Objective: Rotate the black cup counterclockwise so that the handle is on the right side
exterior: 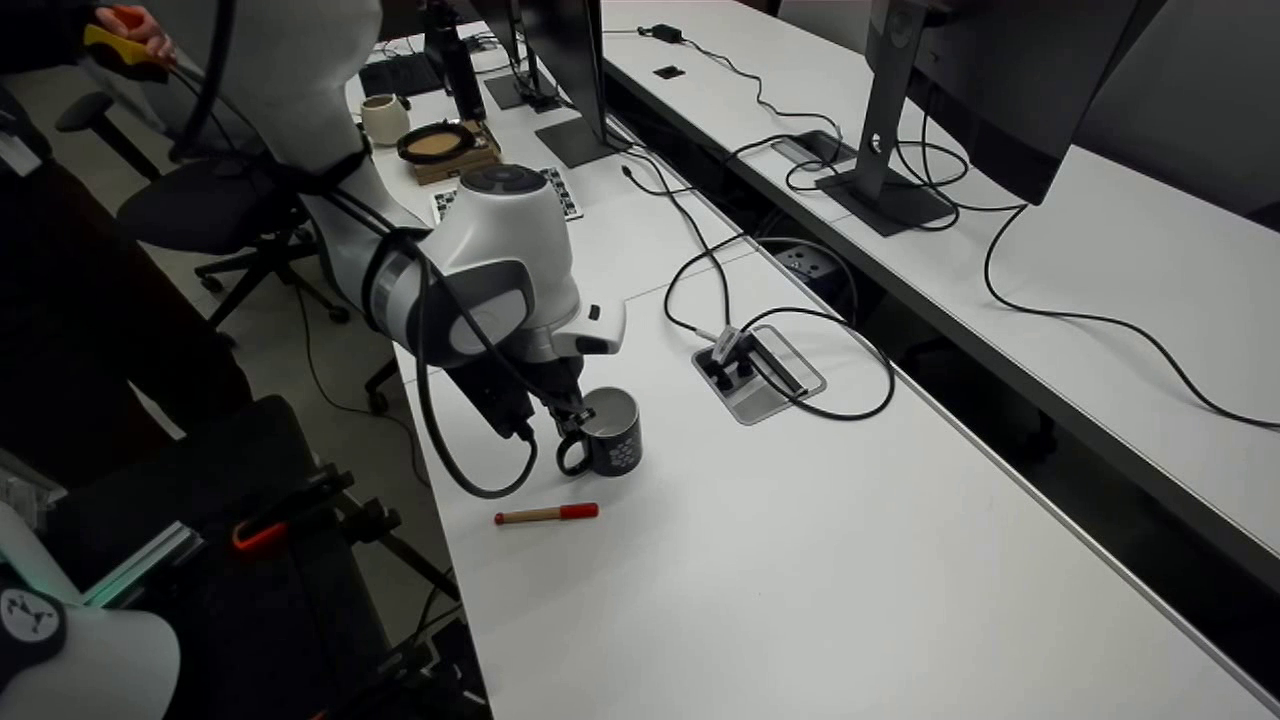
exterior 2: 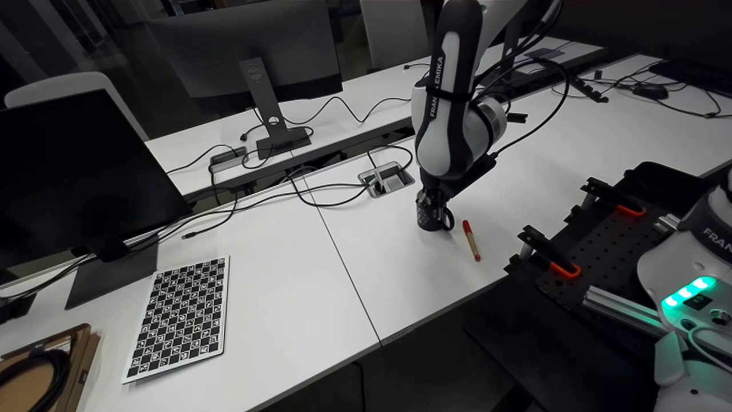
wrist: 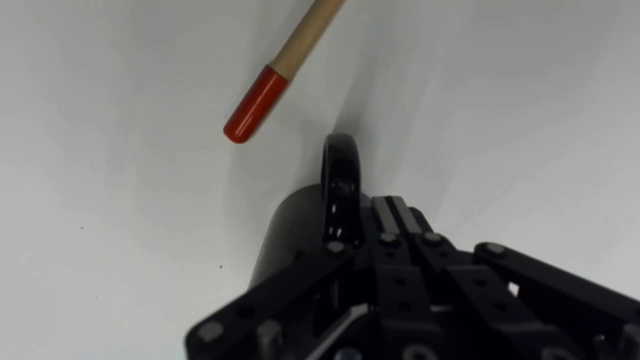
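Tool (wrist: 394,213) stood clenched on nothing, just beside the handle (wrist: 342,187) of the cup (wrist: 291,229).

Upright on the bench (exterior: 800,560), the cup had its handle jutting roughly toward the pen (exterior: 546,515); in the wrist view it lay immediately left of the tool, and the coming turn probably hinged on pushing it. Whether they touched was unclear; the tool hid most of the rim in that view, and the pen's far end was cut off.
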Tool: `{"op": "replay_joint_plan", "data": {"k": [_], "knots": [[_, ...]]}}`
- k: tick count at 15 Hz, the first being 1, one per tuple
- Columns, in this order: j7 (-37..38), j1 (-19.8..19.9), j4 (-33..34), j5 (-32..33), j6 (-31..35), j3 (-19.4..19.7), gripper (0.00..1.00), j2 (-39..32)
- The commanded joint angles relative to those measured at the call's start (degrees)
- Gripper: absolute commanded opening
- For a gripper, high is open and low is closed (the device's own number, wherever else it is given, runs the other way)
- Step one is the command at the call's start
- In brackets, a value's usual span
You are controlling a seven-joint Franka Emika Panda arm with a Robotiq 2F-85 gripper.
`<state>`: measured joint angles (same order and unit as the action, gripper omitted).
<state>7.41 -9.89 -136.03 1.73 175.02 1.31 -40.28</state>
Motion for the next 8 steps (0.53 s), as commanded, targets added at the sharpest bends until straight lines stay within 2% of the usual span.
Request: {"op": "replay_joint_plan", "data": {"k": [1,8], "knots": [[-0.6,0.7,-1.9,-1.1,0.9,-0.1,0.00,1.7],[-0.5,0.8,-2.2,-1.2,0.9,1.1,0.00,1.7]]}}
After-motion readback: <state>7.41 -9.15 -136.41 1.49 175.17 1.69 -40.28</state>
